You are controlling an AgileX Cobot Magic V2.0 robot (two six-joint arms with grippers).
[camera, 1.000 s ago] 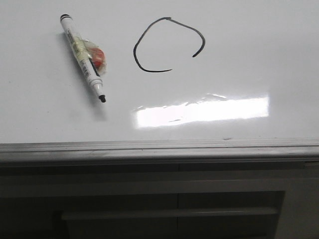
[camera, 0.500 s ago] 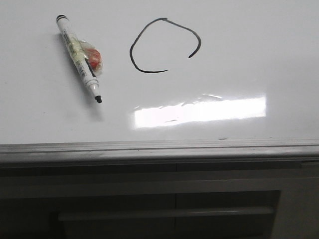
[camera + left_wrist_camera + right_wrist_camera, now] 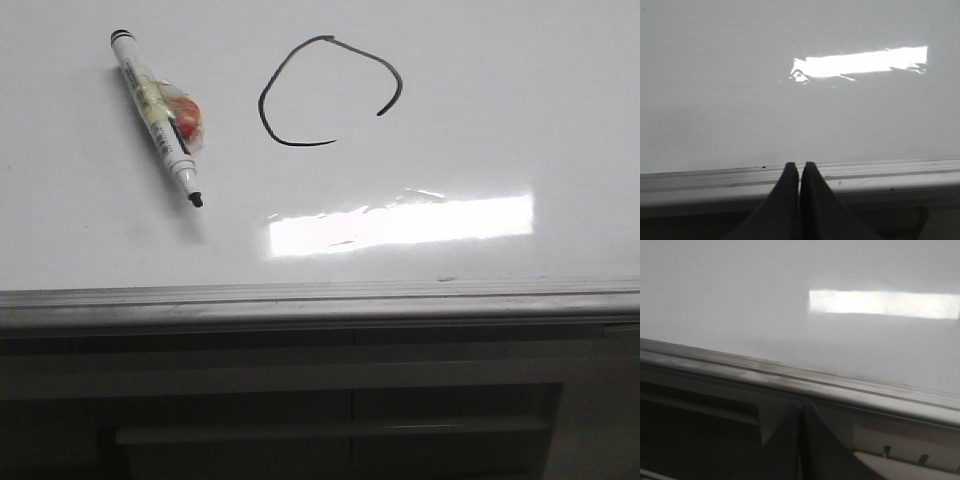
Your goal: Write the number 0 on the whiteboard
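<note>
While 0 sits upper-centre on board, loop unclosed: gap at lower right, so task judged mostly done, closing stroke left. Marker lies loose on board left of 0, uncapped, tip toward rail; something orange beside its barrel. Neither arm in front view. Left gripper closed, empty, at rail. Right gripper closed, empty, just below rail. Board right of 0 and toward rail is bare apart from glare strip; plenty of room to move.

The left end effector and right end effector have dark, smooth, tapering fingers.
</note>
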